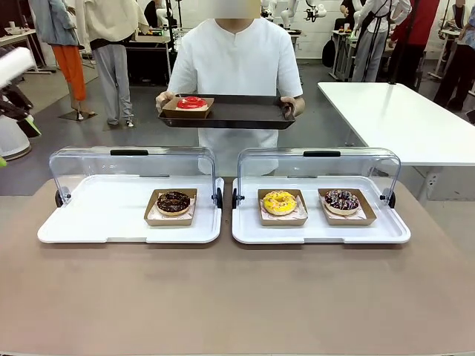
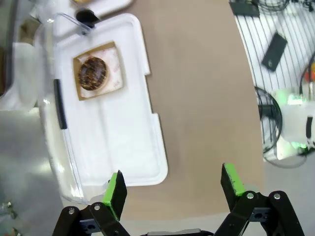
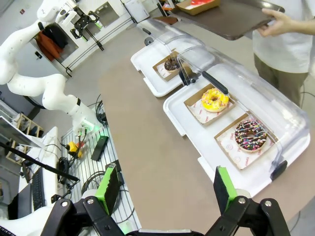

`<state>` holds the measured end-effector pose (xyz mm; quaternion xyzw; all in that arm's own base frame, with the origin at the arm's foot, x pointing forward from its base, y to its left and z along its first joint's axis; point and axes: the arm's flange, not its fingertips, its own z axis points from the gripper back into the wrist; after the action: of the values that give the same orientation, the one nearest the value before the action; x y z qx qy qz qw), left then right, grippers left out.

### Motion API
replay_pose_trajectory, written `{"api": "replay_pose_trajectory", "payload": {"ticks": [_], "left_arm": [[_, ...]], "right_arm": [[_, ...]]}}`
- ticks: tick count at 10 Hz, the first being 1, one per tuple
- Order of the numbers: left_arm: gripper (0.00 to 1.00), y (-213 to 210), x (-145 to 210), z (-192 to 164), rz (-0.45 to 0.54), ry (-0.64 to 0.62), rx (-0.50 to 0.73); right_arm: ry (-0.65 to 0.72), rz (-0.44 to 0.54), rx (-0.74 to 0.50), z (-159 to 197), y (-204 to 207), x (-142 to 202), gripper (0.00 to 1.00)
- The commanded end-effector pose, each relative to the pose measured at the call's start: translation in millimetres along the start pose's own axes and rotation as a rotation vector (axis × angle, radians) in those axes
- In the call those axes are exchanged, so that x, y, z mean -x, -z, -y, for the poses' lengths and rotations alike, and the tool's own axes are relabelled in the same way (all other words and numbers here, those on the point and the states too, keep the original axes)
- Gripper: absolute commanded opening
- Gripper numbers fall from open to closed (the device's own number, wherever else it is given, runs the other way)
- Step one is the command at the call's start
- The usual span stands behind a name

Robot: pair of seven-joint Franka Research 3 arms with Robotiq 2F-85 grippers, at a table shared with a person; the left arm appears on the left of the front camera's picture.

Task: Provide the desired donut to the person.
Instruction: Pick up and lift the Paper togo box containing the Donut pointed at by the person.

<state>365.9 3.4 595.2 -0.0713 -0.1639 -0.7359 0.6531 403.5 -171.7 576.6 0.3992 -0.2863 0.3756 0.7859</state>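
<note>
Holding the red donut [image 1: 191, 102] boxed on a dark tray [image 1: 245, 113], the person [image 1: 237, 59] appeared served; the left gripper [image 2: 173, 178] and right gripper [image 3: 165, 177], both wide and empty, would next need only to keep clear.

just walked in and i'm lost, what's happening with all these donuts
A person stands across the table holding a dark tray with a red donut on it. On the table, two white trays sit with clear lids raised: the left tray holds a chocolate donut, the right tray a yellow donut and a sprinkled donut. The left pincer and right pincer are both open, holding nothing.
</note>
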Motion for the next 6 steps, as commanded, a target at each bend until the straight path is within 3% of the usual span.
{"api": "replay_pose_trajectory", "payload": {"ticks": [1, 3, 6], "left_arm": [[1.0, -26.7, 55.2, -3.7, 0.308, -0.01, -0.067], [1.0, -40.5, 106.7, 9.0, 0.524, -0.049, -0.143], [1.0, -25.9, 173.1, 23.5, 0.622, -0.086, -0.223]], "right_arm": [[-0.004, 0.005, -0.006, -0.9, 1.2, 0.0, 1.0], [-0.004, 0.005, -0.006, -0.9, 1.2, 0.0, 1.0], [-0.004, 0.005, -0.006, -0.9, 1.2, 0.0, 1.0]]}}
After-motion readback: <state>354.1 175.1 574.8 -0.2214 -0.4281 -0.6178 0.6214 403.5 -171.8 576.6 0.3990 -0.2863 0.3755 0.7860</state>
